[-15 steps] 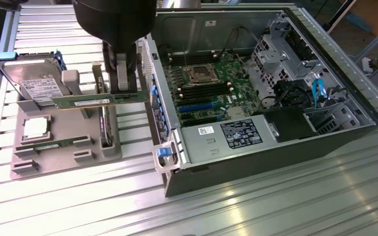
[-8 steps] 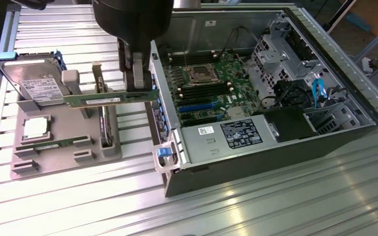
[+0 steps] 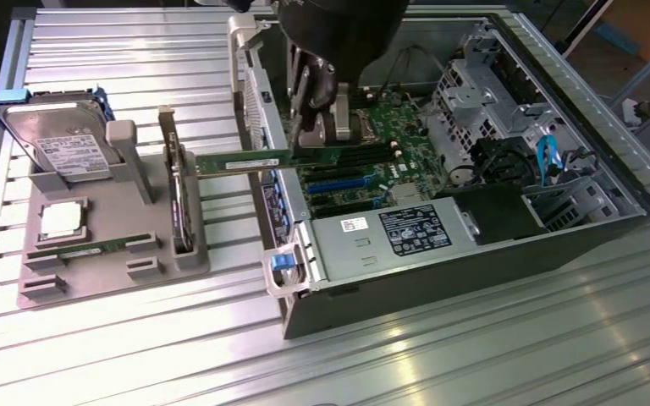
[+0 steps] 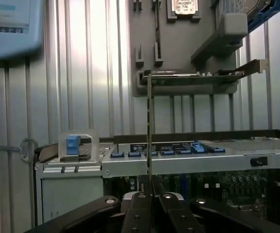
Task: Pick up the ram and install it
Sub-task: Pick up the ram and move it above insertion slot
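Exterior view: the gripper (image 3: 305,135) comes down from 12 o'clock, its fingers clamped on one end of the ram (image 3: 240,161). The rest of the stick juts out from the fingers toward 9 o'clock. It hangs in the air above the side wall of the open computer case (image 3: 460,245), between the case and the grey fixture (image 3: 111,279).

By count there is one ram in the grip, and one more narrow green strip (image 3: 82,249) stands on edge in the fixture at about 8 o'clock from the gripper. There is one hard drive (image 3: 60,139), one square silver processor chip (image 3: 60,218), one card standing on edge (image 3: 175,186) and one case.

The held ram's long axis runs nearly level from 9 to 3 o'clock, with its free end at 9 and its broad face toward the camera.

Wrist view: the ram (image 4: 149,131) appears edge-on as a thin line running straight out from the closed fingertips of the gripper (image 4: 150,194). It crosses the case rim (image 4: 203,160) and points toward the fixture (image 4: 188,43), where the card (image 4: 198,75) sits.
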`<act>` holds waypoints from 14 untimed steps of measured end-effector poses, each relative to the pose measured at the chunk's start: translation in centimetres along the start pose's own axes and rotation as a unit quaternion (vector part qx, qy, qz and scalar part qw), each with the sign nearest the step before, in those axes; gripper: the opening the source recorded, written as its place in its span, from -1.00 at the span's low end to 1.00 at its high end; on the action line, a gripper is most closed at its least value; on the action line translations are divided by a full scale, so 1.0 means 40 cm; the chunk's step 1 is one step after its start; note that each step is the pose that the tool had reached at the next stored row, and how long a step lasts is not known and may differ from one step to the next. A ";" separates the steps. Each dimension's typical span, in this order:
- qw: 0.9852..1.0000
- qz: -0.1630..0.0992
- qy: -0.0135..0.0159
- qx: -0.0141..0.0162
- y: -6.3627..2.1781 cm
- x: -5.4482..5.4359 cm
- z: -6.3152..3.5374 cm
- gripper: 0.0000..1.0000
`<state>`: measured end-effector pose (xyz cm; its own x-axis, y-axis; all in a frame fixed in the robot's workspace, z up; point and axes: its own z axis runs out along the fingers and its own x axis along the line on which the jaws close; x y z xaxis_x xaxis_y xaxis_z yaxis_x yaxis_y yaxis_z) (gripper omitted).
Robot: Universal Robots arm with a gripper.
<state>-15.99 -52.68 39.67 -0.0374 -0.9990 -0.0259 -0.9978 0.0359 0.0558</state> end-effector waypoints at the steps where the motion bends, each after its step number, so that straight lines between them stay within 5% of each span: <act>1: 1.000 0.000 0.000 -0.001 -0.022 -0.001 -0.001 -0.76; 6: 1.000 0.000 0.000 -0.006 -0.128 -0.005 -0.007 -0.76; 9: 1.000 0.000 0.000 -0.008 -0.171 -0.006 -0.009 -0.76; 14: 1.000 0.000 0.000 -0.009 -0.204 -0.008 -0.011 -0.76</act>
<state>-7.81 -52.68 39.67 -0.0378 -0.9990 -0.0252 -0.9966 0.0359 0.0744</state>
